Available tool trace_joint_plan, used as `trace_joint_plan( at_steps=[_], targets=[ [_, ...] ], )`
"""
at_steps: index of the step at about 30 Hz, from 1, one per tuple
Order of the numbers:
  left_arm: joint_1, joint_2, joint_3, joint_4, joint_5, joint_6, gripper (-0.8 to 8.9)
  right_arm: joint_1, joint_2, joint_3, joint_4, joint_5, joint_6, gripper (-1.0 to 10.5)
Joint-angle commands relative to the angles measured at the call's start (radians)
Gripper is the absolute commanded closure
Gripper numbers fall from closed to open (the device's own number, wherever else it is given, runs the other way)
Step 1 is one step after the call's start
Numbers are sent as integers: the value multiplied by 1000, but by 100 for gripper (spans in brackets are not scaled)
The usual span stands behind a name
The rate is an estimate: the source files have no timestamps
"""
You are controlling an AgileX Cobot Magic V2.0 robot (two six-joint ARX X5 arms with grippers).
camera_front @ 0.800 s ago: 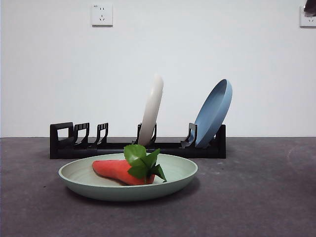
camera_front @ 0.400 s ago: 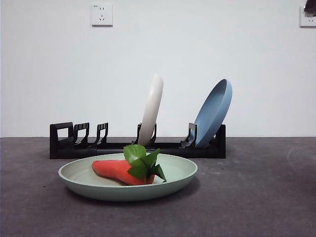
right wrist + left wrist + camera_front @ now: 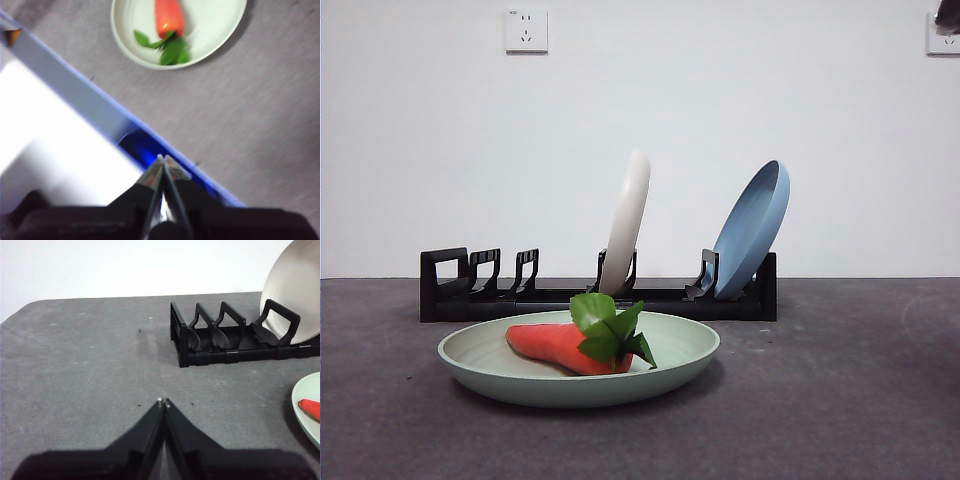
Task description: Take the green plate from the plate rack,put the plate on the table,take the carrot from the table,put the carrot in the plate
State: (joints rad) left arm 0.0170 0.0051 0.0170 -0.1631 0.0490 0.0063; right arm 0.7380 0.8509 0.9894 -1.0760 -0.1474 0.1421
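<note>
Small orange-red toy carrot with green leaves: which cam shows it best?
Front view: the small orange-red toy carrot with green leaves lies whole and sharp in the pale sage-green round plate. Right wrist view shows it from above, blurred and cut by the picture edge. Left wrist view catches only an orange sliver.

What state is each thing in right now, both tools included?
Green plate: flat on the table, in front of the rack.
Carrot: lying in the green plate.
Rack: on the table, holding two plates.
White plate: upright in the rack.
Blue plate: leaning in the rack's end slot.
Left tool: shut, empty.
Right tool: shut, empty.
</note>
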Motion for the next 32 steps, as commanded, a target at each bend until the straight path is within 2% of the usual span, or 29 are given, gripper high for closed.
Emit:
trace_joint_plan(
  at_steps=[1,7,11,16,20,23,32],
  targets=[
    [3,-3,-14,4,6,-7,816,-53,-46,-7,61,77,-75,946],
    [3,-3,-14,2,6,-7,816,-309,-227,-131,381,-13,-97,946],
    [3,-3,-14,2,6,-6,816,-484,-367,-301,568,-8,-119,946],
    [3,-3,-14,1,6,-6,816,-611,-552,-572,827,-7,-126,946],
    [3,-3,-14,1,6,-6,816,-653,-690,-764,940,-6,-122,946],
    [3,-3,-14,1,6,-6,816,-657,-763,-856,952,-1,-105,946],
    [3,-3,-14,1,6,-6,816,-657,-834,-948,924,-3,-80,946]
  ],
)
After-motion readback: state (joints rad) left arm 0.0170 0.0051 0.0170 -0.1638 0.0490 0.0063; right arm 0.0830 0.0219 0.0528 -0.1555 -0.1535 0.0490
